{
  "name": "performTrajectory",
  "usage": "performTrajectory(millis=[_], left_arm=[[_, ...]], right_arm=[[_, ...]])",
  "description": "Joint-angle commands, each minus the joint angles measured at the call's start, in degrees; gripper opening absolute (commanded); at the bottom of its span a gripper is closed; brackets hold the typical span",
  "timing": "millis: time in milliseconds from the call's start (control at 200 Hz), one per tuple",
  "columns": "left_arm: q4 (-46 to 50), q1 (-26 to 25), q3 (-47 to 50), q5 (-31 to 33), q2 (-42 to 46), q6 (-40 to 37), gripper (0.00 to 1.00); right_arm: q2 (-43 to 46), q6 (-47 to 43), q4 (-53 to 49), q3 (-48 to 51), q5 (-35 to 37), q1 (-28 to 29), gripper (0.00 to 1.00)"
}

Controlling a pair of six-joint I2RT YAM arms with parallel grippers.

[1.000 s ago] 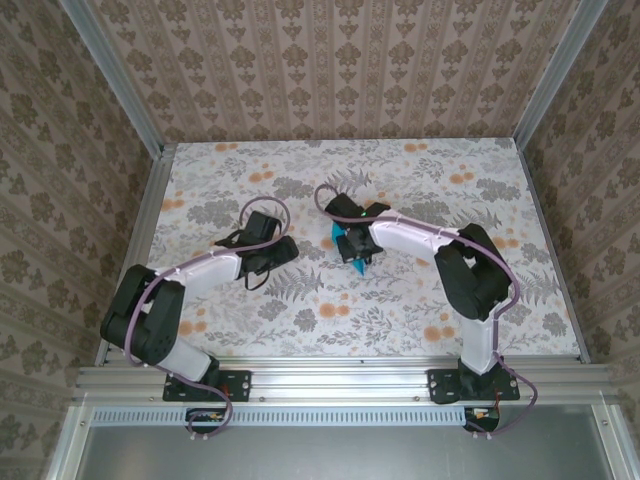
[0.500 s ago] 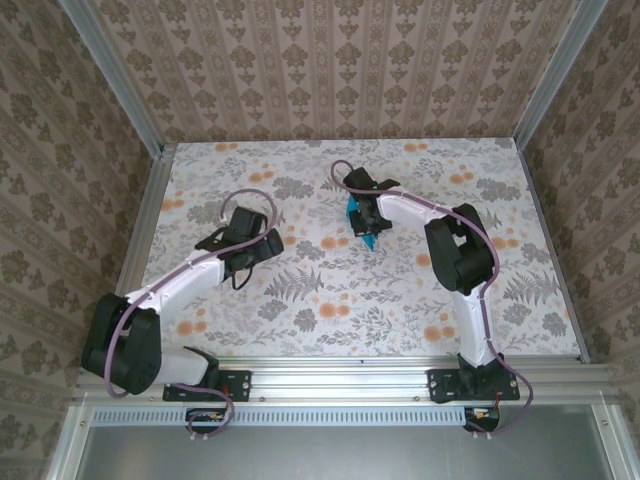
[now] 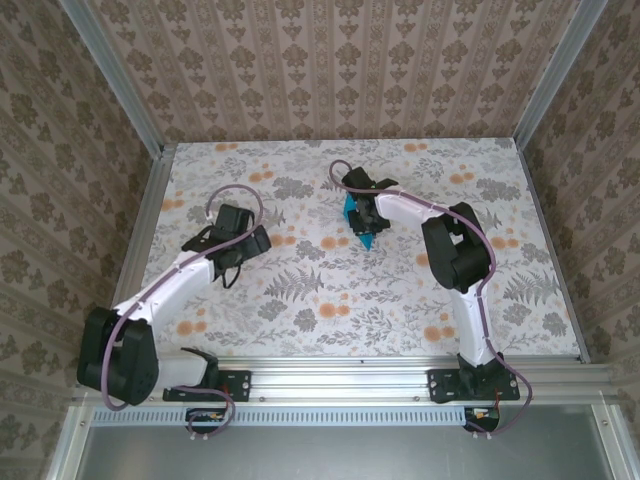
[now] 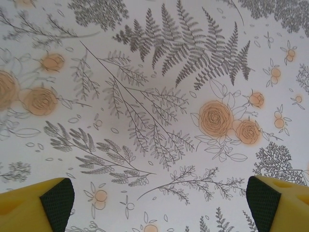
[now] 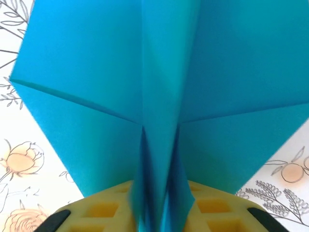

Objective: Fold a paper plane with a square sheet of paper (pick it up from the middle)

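Teal-blue paper plane (image 3: 350, 210), a slim folded dart of thin matte paper, is seen near the middle of the table (image 3: 300, 290), slightly toward its far side, at the tip of the right gripper (image 3: 362, 222). From the right wrist camera, the paper plane (image 5: 159, 72) is shown spread wide. 2 smooth flat wings with sharp straight edges are divided by a long centre crease, and layered triangular folds are marked by darker blue lines. Its narrow keel is set down between 2 yellow moulded plastic fingers (image 5: 106, 210), whose faces are pocketed with square hollows. Whether the right gripper (image 5: 157, 215) is pressed on the keel or loosened cannot be told.

The left gripper (image 3: 248, 242) is held well apart from the plane, over the left half of the table. Its jaws are spread wide with nothing between them. 2 yellow fingers (image 4: 29, 210) with black textured pads are seen above the white table (image 4: 159, 96), which is printed with grey ferns and orange roses.
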State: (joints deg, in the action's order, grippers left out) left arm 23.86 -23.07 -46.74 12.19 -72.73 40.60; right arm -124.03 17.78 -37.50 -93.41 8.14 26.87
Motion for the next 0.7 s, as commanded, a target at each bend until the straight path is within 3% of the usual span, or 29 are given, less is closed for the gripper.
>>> performTrajectory(millis=[0, 285, 380, 440, 695], left_arm=[[3.0, 0.9, -4.0, 3.6, 2.9, -3.0, 0.95], [6.5, 2.6, -8.8, 11.1, 7.7, -9.2, 0.98], [6.2, 3.4, -8.6, 13.4, 9.2, -11.7, 1.00], [4.5, 4.0, -7.4, 14.8, 10.5, -13.5, 1.00], [-7.0, 9.2, 1.5, 18.0, 15.7, -20.7, 1.00]], right_arm=[[7.4, -0.3, -1.7, -1.6, -0.4, -0.2, 0.32], [26.2, 0.5, 4.6, 6.9, 7.8, -1.0, 0.68], [33.7, -0.2, 11.8, 14.3, 13.0, -2.3, 0.84], [38.4, -0.9, 16.7, 20.1, 16.5, -3.4, 0.99], [53.9, -0.9, 34.7, 43.0, 24.6, -13.4, 1.00]])
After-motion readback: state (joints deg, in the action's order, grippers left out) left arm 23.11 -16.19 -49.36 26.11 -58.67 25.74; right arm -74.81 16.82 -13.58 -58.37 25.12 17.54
